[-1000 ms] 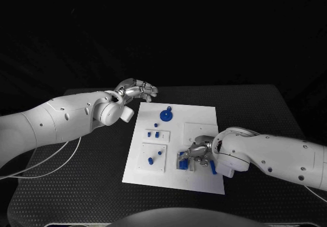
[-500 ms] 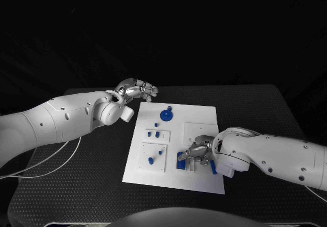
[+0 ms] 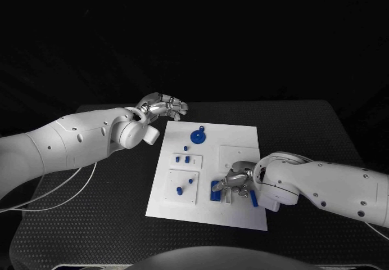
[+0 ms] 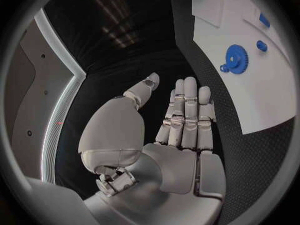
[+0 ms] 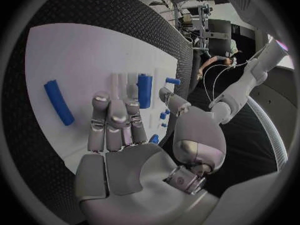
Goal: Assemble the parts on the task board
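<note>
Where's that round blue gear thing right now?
In the head view the blue gear lies near the far end of the white task board, toward the robot's left, not far from the left hand, which hovers beyond the board's corner.

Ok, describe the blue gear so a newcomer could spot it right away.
Start at the white task board in the middle of the black table and go to its far end, near the left hand. The blue gear lies there: a round toothed disc, unlike the small pegs and bars nearer the robot.
</note>
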Controlling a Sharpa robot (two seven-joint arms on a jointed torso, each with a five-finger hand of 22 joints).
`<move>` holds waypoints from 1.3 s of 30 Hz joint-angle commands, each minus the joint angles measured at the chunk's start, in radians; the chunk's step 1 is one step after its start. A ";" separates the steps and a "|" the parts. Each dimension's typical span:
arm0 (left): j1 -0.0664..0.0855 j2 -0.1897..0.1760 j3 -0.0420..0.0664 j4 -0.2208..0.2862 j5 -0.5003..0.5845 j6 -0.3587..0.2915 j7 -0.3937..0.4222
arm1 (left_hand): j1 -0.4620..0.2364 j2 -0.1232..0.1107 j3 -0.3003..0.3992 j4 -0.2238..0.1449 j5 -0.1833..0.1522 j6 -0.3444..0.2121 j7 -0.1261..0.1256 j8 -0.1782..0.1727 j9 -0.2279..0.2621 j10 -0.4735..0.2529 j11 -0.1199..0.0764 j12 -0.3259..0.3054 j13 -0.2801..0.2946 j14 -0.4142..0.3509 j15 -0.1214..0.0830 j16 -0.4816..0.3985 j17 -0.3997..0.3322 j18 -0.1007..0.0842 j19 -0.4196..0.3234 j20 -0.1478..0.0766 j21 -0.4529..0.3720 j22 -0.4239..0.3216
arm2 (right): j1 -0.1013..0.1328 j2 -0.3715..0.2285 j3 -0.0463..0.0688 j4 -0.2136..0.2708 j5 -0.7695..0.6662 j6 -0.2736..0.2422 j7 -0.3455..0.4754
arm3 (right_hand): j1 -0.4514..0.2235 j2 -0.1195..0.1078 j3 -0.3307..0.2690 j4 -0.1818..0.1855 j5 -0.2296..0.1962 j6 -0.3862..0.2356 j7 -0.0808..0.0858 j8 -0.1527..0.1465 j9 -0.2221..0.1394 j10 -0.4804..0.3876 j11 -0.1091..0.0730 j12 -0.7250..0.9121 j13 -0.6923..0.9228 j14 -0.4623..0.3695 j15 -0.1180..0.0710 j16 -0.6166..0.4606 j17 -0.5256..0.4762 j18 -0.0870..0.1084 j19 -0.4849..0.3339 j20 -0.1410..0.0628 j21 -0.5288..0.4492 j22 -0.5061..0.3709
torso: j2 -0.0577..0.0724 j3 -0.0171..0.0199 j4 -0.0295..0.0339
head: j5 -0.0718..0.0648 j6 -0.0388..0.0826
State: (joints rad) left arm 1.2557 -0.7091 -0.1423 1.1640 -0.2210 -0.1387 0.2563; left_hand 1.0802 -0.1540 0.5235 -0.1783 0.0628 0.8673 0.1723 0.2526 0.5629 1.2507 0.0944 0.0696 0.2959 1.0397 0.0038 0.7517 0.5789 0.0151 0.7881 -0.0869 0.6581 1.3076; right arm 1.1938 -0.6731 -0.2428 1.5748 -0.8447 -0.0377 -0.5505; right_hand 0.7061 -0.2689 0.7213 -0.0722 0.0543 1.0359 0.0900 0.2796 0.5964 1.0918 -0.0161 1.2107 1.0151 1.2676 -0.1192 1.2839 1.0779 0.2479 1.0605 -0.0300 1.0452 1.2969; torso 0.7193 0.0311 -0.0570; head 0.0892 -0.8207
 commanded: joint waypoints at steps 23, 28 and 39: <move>0.001 0.006 0.000 -0.009 -0.002 0.009 0.017 | -0.004 -0.001 0.000 0.007 0.004 0.003 -0.004 0.010 0.003 -0.004 -0.001 0.002 0.000 0.003 0.007 -0.005 0.004 0.018 0.003 -0.001 -0.008 0.019 | 0.108 -0.186 -0.006 0.074 -0.016 0.068 -0.020 | 0.204 0.071 0.016 -0.119 -0.002 -0.012 0.003 0.012 0.040 -0.001 -0.001 -0.013 0.003 -0.012 0.000 -0.001 -0.013 0.014 -0.012 0.004 -0.003 -0.012 | -0.003 0.0011 -0.0059 | -0.015 0.026; 0.001 0.006 0.000 -0.010 -0.002 0.012 0.017 | -0.004 -0.001 0.000 0.007 0.003 0.004 -0.005 0.011 0.003 -0.004 -0.001 0.002 0.000 0.003 0.007 -0.006 0.005 0.018 0.003 -0.001 -0.008 0.020 | 0.100 -0.210 -0.006 0.079 -0.175 0.104 -0.049 | 0.185 0.063 0.007 -0.116 -0.003 -0.005 0.002 0.017 0.049 -0.003 -0.001 -0.015 0.004 -0.013 0.001 0.000 -0.014 0.014 -0.014 0.011 -0.003 -0.012 | -0.004 0.0028 -0.0094 | -0.018 0.024; 0.000 0.009 0.000 -0.012 -0.002 0.013 0.017 | -0.005 0.001 -0.001 0.009 0.002 0.012 -0.008 0.016 0.005 -0.002 -0.002 0.003 0.000 0.003 0.008 -0.007 0.007 0.018 0.002 0.000 -0.008 0.020 | 0.045 -0.217 -0.006 0.084 -0.275 0.134 -0.052 | 0.112 0.037 -0.011 -0.059 -0.006 0.000 -0.002 0.020 0.063 0.002 -0.005 -0.017 0.005 -0.010 -0.001 0.005 -0.018 0.014 -0.014 0.016 0.002 -0.012 | -0.004 0.0026 -0.0076 | -0.020 0.021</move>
State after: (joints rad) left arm 1.2554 -0.7018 -0.1427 1.1508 -0.2217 -0.1382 0.2598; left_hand 1.0802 -0.1540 0.5208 -0.1755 0.0628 0.8747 0.1653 0.2637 0.5663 1.2507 0.0944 0.0696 0.2959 1.0433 0.0073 0.7479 0.5843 0.0152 0.7881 -0.0870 0.6541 1.3073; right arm 1.2426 -0.8920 -0.2486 1.6553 -1.0612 0.0581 -0.5902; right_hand 0.8258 -0.2306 0.7097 -0.1356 0.0543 1.0286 0.0908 0.2932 0.6587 1.0917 -0.0160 1.1963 1.0191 1.2592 -0.1175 1.2839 1.0611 0.2555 1.0427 -0.0163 1.0452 1.2849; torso 0.7151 0.0332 -0.0659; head 0.0694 -0.7990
